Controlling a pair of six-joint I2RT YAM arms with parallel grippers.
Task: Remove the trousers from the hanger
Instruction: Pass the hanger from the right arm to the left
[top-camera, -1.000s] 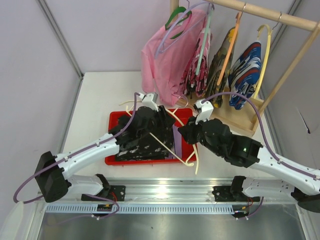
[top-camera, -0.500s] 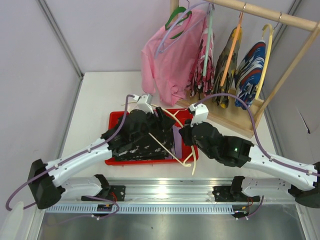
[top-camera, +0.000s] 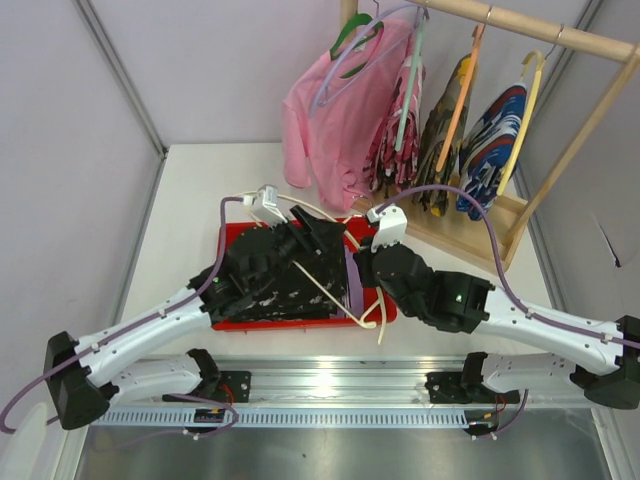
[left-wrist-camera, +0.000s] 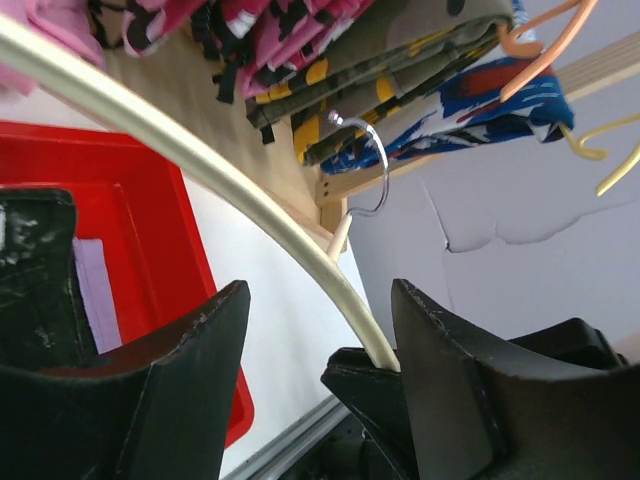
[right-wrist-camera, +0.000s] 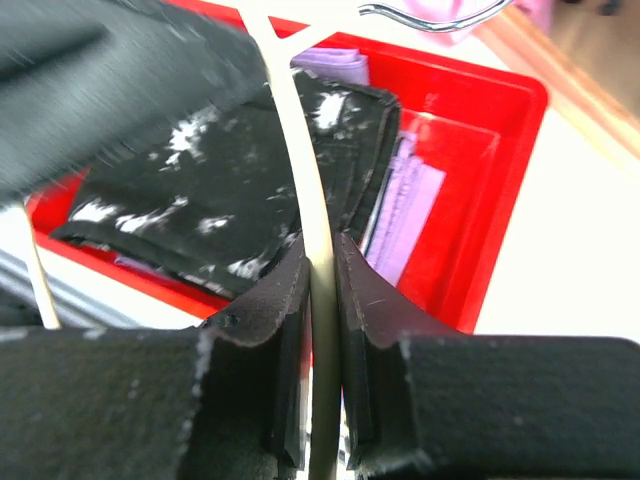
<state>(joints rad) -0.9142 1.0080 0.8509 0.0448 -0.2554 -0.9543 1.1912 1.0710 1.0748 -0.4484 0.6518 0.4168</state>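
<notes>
Two trousers (top-camera: 282, 300) lie in red tray (right-wrist-camera: 522, 100), speckled black (right-wrist-camera: 180, 200) seemingly atop lavender (right-wrist-camera: 408, 205).

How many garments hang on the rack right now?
4, left to right: pink shirt, pink camouflage piece, olive camouflage piece, blue-red-white garment. Others may hide between them.

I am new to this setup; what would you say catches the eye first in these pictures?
The red tray in the middle of the table stands out, with black speckled trousers lying in it. Above it slants a cream hanger, pinched in the right claw while the left claw stands open beside it. At the back right, a pink shirt hangs brightest on the wooden rack.
</notes>
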